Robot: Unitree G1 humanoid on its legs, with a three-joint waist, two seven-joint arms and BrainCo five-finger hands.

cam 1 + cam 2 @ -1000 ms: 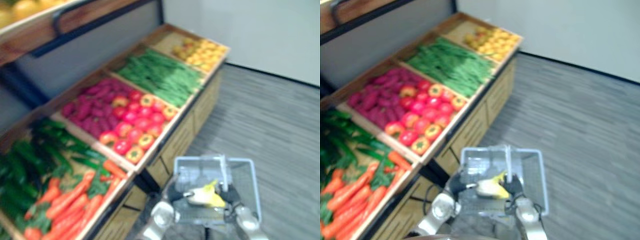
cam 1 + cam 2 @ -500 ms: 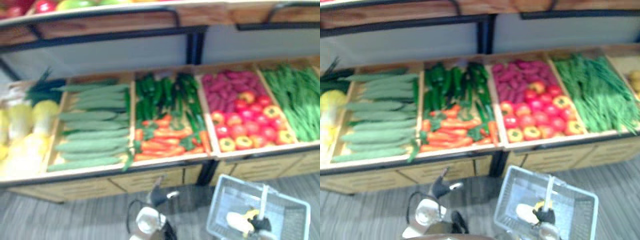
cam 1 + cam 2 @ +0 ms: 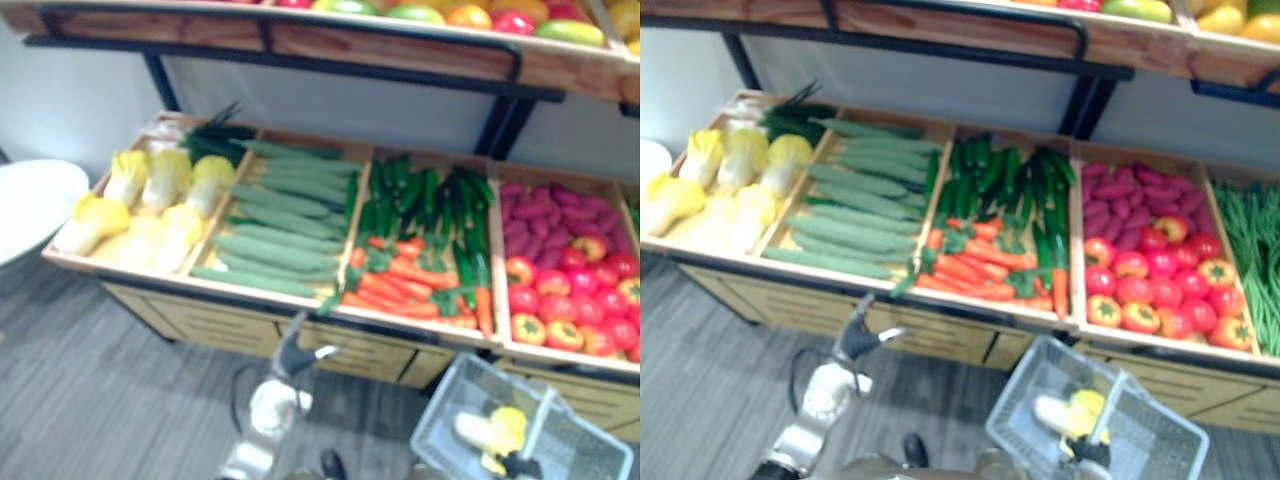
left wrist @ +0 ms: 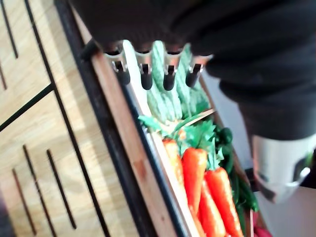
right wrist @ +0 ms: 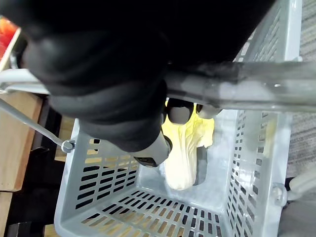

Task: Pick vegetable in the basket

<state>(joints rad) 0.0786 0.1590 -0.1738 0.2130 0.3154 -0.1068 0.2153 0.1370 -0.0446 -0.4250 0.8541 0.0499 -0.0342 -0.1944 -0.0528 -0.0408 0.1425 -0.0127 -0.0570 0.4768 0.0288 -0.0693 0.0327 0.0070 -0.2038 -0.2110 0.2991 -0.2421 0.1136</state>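
- Vegetable already aboard: one pale yellow cabbage lies on the bottom of the grey basket. The basket hangs low at the robot's right, in front of the wooden stand.
- Right hand: fingers curled round the basket's handle, carrying it.
- Left hand: empty, fingers straight. It hovers just off the stand's front edge, near where the carrots meet the cucumbers.
- Step in hand, as I judge it: the reach for the next item.
- To do it well: lift the hand clear of the front lip and come down on one top-lying piece. Wrap it along its length so the neighbours don't roll out.
- The basket is best held level and near, for a short carry.
- Crates, robot's left to right: loose cabbages; cucumbers; dark green pods behind the carrots; purple roots behind red and orange round fruits.
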